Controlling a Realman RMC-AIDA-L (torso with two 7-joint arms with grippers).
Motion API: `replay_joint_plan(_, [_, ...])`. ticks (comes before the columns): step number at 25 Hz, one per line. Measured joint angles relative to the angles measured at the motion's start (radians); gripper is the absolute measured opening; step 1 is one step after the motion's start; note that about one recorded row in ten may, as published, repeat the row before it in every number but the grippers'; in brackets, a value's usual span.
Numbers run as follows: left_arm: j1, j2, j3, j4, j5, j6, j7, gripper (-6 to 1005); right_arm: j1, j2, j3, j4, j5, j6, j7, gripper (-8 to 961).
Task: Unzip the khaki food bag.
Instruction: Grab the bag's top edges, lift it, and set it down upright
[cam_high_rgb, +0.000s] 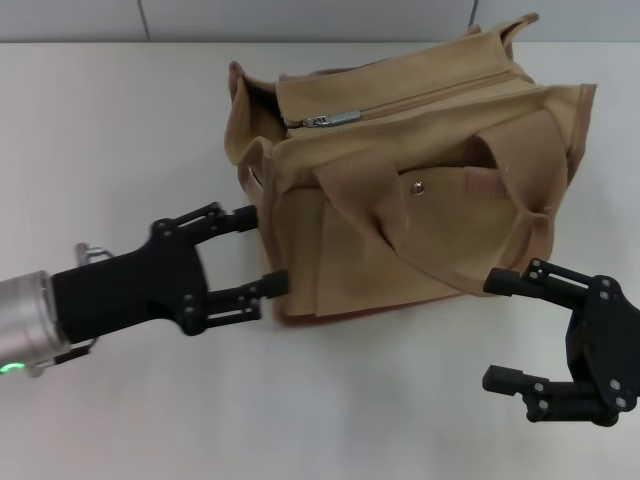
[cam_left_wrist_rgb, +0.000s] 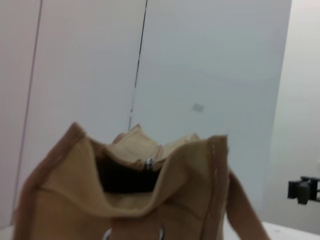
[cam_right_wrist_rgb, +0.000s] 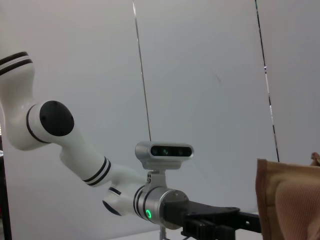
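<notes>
The khaki food bag (cam_high_rgb: 410, 180) stands on the white table, its top zipper closed with the silver pull (cam_high_rgb: 330, 119) at the bag's left end. One wide handle hangs over the front pocket with a metal snap (cam_high_rgb: 419, 185). My left gripper (cam_high_rgb: 266, 251) is open, its fingertips touching the bag's left end wall. My right gripper (cam_high_rgb: 505, 330) is open and empty, just off the bag's front right corner. The left wrist view shows the bag's end (cam_left_wrist_rgb: 135, 200) close up and the zipper pull (cam_left_wrist_rgb: 148, 163). The right wrist view shows a bag edge (cam_right_wrist_rgb: 290, 200) and the left gripper (cam_right_wrist_rgb: 220, 225).
The white table (cam_high_rgb: 110, 130) extends to the left and in front of the bag. A pale wall with panel seams (cam_high_rgb: 300, 18) runs behind the table's far edge. The left arm (cam_right_wrist_rgb: 75, 150) and its wrist camera show in the right wrist view.
</notes>
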Motion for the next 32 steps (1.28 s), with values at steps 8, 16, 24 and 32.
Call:
replay_joint_plan(8, [-0.065, -0.007, -0.001, -0.136, -0.093, -0.116, 0.078, 835, 0.002, 0.008, 0.0, 0.0, 0.0, 0.007, 0.0, 847])
replay_joint_plan(16, [-0.061, -0.006, -0.011, -0.143, -0.114, -0.121, 0.104, 652, 0.0, 0.009, 0.0, 0.0, 0.0, 0.016, 0.0, 846])
replay_joint_plan(24, [-0.056, -0.006, -0.008, -0.143, -0.113, -0.105, 0.112, 472, 0.008, 0.011, 0.0, 0.0, 0.0, 0.025, 0.0, 845])
replay_joint_plan(32, [-0.053, -0.005, -0.02, -0.135, -0.116, -0.103, 0.115, 72, 0.004, 0.012, 0.0, 0.001, 0.0, 0.03, 0.0, 844])
